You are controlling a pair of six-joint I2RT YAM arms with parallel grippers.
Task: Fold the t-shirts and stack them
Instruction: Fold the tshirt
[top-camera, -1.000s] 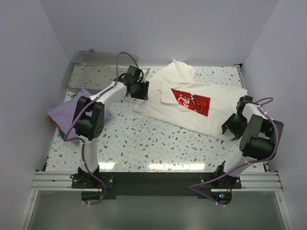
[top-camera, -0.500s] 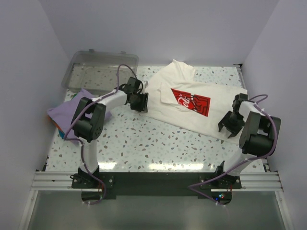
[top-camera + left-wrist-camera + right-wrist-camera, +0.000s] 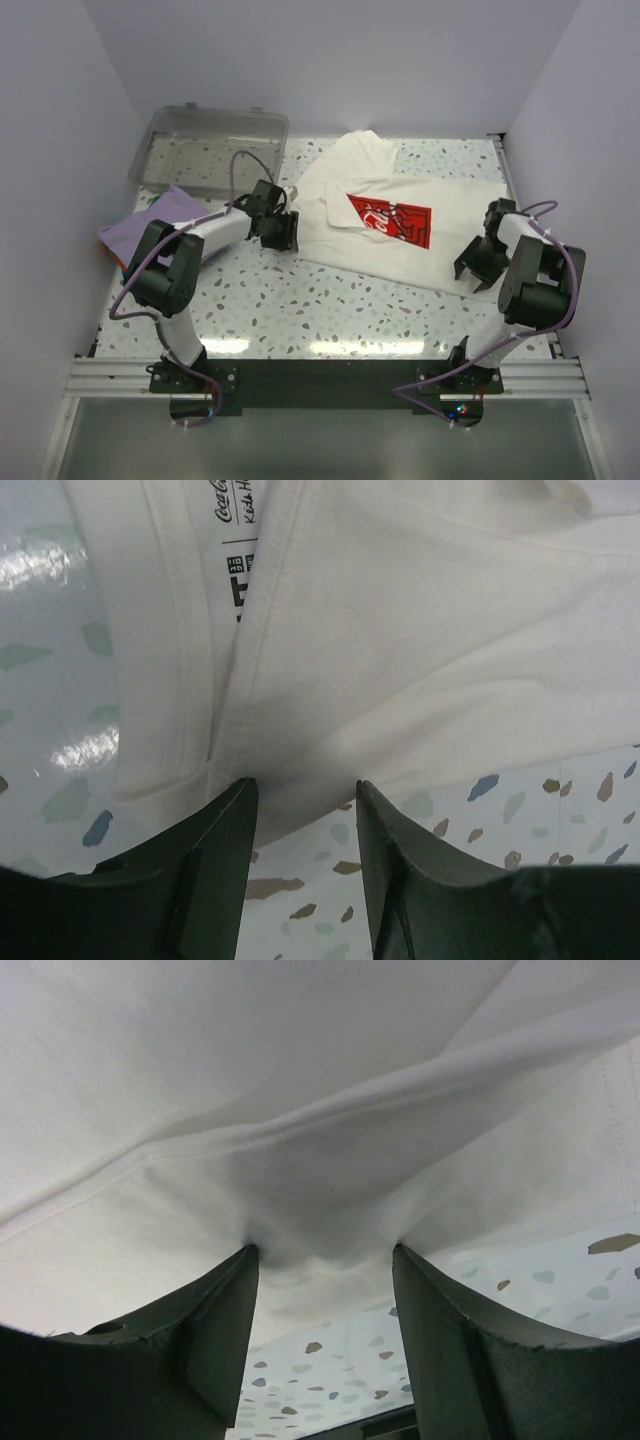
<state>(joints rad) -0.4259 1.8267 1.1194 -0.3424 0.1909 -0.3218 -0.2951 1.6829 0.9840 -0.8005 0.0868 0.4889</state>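
Dragging cream t-shirt leftward, left tool

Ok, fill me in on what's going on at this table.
Two robot arms are handling a cream-white cloth t-shirt with a red square logo, spread on the speckled table. The left gripper presses on its edge near the collar, and the right gripper presses on the opposite edge. A lavender-purple cloth t-shirt lies at the table's left, beside a clear plastic bin.

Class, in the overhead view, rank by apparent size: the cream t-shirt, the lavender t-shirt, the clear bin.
1. cream t-shirt, largest
2. clear bin
3. lavender t-shirt, smallest, though partly hidden
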